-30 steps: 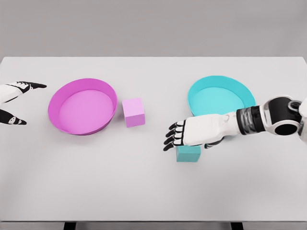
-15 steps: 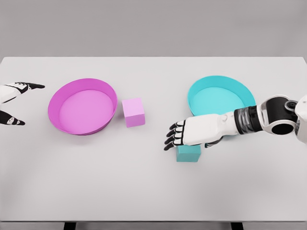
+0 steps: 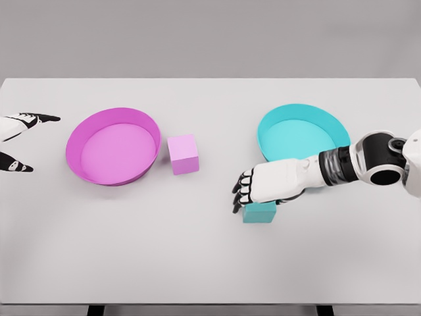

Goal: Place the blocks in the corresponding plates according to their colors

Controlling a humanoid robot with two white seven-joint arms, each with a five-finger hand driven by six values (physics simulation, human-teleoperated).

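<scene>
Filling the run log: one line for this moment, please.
right hand: over teal block, grasp unclear | left hand: open, idle | pink block: beside pink plate | teal plate: empty

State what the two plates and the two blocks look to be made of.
Magenta plate and cyan plate: likely matte plastic, thin walls, flat colour, no glare. Pink block and teal block: maybe plastic or foam, plain matte faces, crisp edges. Simulator render, so uncertain.

Right hand (image 3: 263, 186) over teal block (image 3: 259, 212); fingers (image 3: 239, 193) curling, perhaps touching.

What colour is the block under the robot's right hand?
Teal, like the plate behind it; the block shows in the head view.
</scene>
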